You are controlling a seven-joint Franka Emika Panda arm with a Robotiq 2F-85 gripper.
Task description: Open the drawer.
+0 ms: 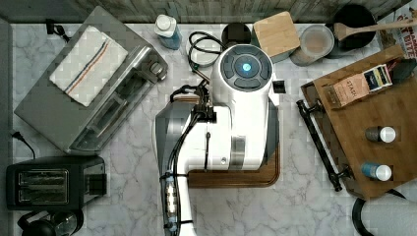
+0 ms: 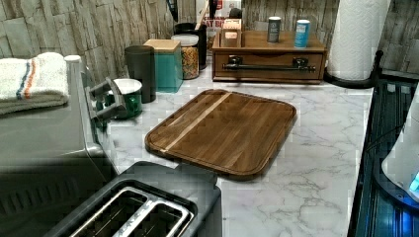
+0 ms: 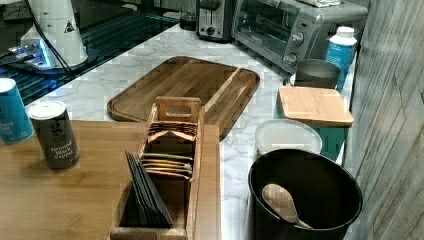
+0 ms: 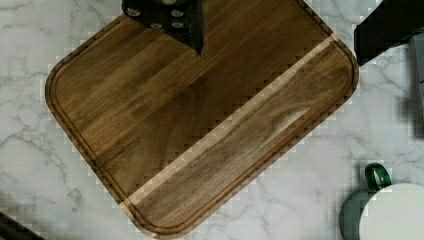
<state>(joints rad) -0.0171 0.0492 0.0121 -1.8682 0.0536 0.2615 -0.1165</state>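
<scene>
- While the arm (image 1: 231,123) hangs over the cutting board (image 2: 225,131) mid-counter, I see the drawer (image 2: 269,61) shut, at the counter's far end in the left view, against the wall.
- The gripper (image 4: 167,20) is spread; it holds nothing.
- I judge the drawer stiff and fairly light, though the box (image 1: 378,118) may slide, weighted only by two shakers and a tea rack.
- I'd grip the thin black handle (image 2: 269,66) at its middle, between the mounts; bare metal may be slippery.
</scene>
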